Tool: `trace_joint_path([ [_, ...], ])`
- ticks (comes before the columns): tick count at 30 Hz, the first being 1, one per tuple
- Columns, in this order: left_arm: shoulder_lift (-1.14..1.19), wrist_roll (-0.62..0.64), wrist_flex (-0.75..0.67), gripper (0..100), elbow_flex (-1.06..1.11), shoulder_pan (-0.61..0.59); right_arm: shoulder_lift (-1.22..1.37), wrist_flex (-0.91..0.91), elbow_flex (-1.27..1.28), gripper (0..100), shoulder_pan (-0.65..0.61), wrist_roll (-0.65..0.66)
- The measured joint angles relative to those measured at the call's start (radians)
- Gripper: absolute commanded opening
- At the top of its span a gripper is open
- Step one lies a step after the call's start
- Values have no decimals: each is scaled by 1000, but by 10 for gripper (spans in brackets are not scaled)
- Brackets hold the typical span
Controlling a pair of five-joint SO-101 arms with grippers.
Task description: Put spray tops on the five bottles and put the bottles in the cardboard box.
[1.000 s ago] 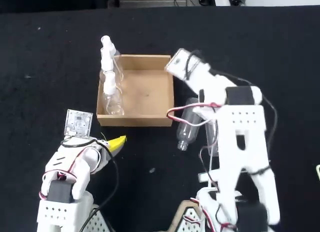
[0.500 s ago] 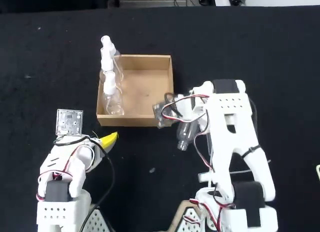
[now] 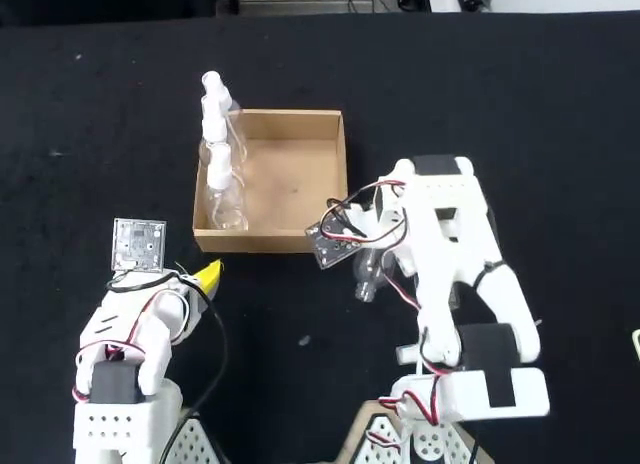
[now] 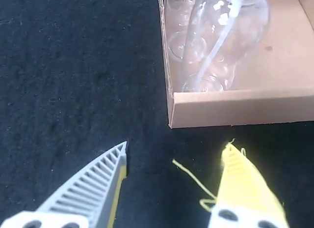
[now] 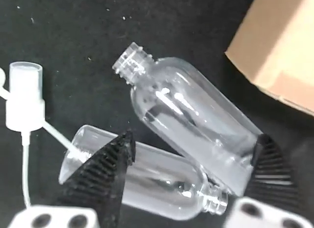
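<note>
Nearest the bases, the left gripper (image 4: 175, 148) is seen low over the black table (image 3: 520, 104). Its grey and yellow fingers are spread wide, and nothing is caught between them. A loose yellow thread (image 4: 190, 177) is seen trailing by the yellow finger. Just beyond the fingertips the near left corner of the cardboard box (image 4: 235, 107) is met.

On the other side, the right gripper (image 5: 195, 139) is spread over two uncapped bottles (image 5: 191, 115). They are laid close side by side on the cloth, necks turned opposite ways, just beside the box's near right corner. A loose spray top (image 5: 23, 95) with its dip tube is laid near them. From above, these bottles are largely covered by the right arm (image 3: 450, 244).

Farther on, capped bottles (image 3: 222, 184) are stood along the box's left wall, and brown box floor is shown to their right. Black cloth is spread round the box on every side, out to the table's far edge.
</note>
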Motion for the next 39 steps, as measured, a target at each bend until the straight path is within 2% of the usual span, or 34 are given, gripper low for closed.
trace_joint_path([
  [11,0,0,0,270,0,0,121,-43,0,324,-21,0],
  [14,0,-2,0,270,0,0,127,-51,0,249,-18,-9],
  [18,0,-6,0,270,0,0,127,-51,0,124,-37,-81],
  [29,0,-8,0,270,0,0,71,-38,-40,22,-94,-353],
  [35,0,-8,0,270,0,-6,-155,183,-100,18,-94,-390],
  [39,0,-8,0,270,0,-6,-304,258,-192,18,-81,-563],
])
